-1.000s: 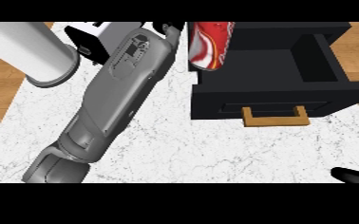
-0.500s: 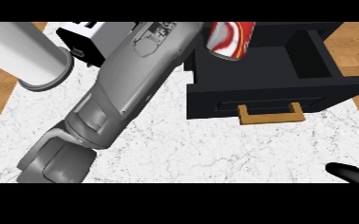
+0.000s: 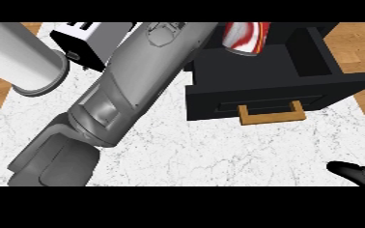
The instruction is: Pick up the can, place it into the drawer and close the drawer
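Note:
The red and white can (image 3: 246, 36) hangs tilted at the top of the head view, over the back left of the open black drawer (image 3: 314, 63). The drawer's wooden handle (image 3: 271, 114) faces me. My left forearm (image 3: 135, 87) runs from the lower left up to the can. Its hand (image 3: 212, 35) is mostly hidden at the top edge and is closed on the can's left side. Only a black tip of my right hand (image 3: 348, 172) shows at the lower right edge, low over the counter.
A big grey-white cylinder (image 3: 28, 58) lies at the left edge. A white and black appliance (image 3: 85, 41) stands behind my forearm. The drawer's black cabinet front (image 3: 214, 101) sits on the white marble counter (image 3: 214, 154). Wooden floor shows at the corners.
My left arm has swung to the right, carrying the can from beside the drawer's left wall to over its opening. The can is more tilted. The right hand has barely moved.

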